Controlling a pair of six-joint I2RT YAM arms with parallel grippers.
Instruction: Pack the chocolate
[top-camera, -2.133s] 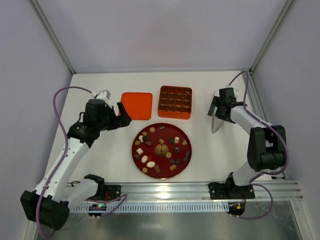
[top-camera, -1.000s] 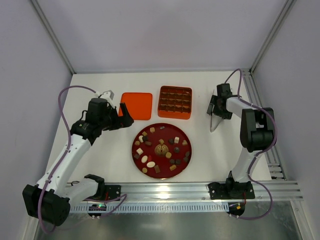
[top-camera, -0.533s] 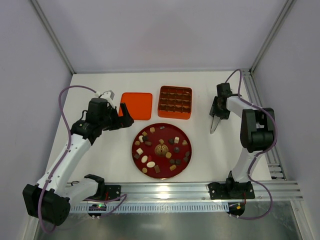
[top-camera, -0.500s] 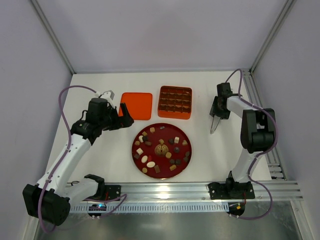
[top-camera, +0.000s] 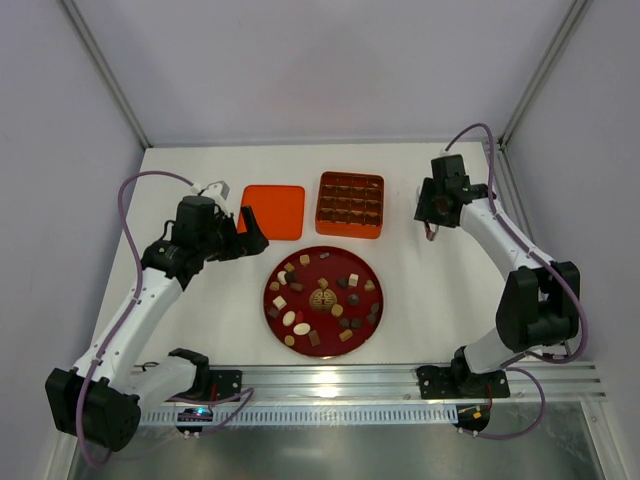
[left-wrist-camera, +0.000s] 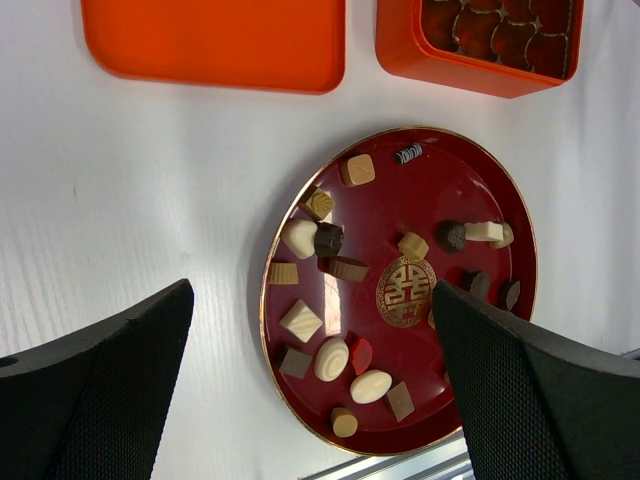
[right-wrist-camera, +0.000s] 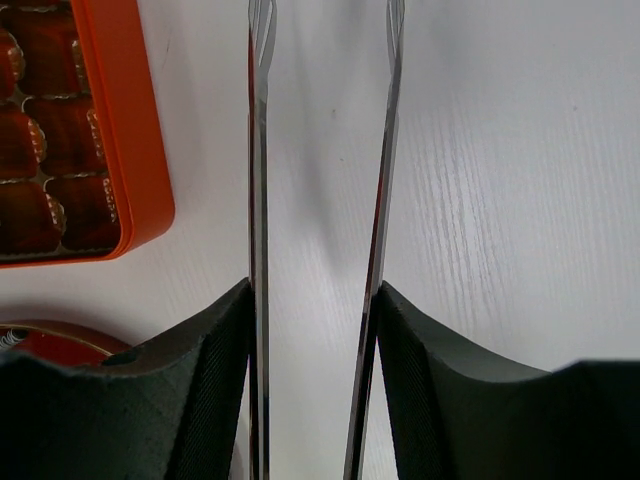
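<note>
The chocolate (top-camera: 302, 328) lies as several small dark, tan and cream pieces on a dark red plate (top-camera: 330, 275) with a gold emblem; the left wrist view shows a cream oval (left-wrist-camera: 370, 386) among them. My left gripper (top-camera: 248, 228) hovers open just left of the plate, nothing between its fingers (left-wrist-camera: 100, 380). My right gripper (top-camera: 432, 212) is at the right of the orange gridded tray (top-camera: 350, 204) and is shut on metal tongs (right-wrist-camera: 258, 200). Their two thin blades run between its pads (right-wrist-camera: 420, 380) and stand apart, nothing between them.
An orange lid (top-camera: 274, 211) lies flat left of the gridded tray. The tray's wall (right-wrist-camera: 140, 150) and a sliver of the plate (right-wrist-camera: 50, 340) sit left of the tongs. A metal rail (top-camera: 330, 385) runs along the near edge.
My right gripper closed on the tongs and lifted them off the table, swinging its wrist back toward the tray's right side. The left arm has stayed still.
</note>
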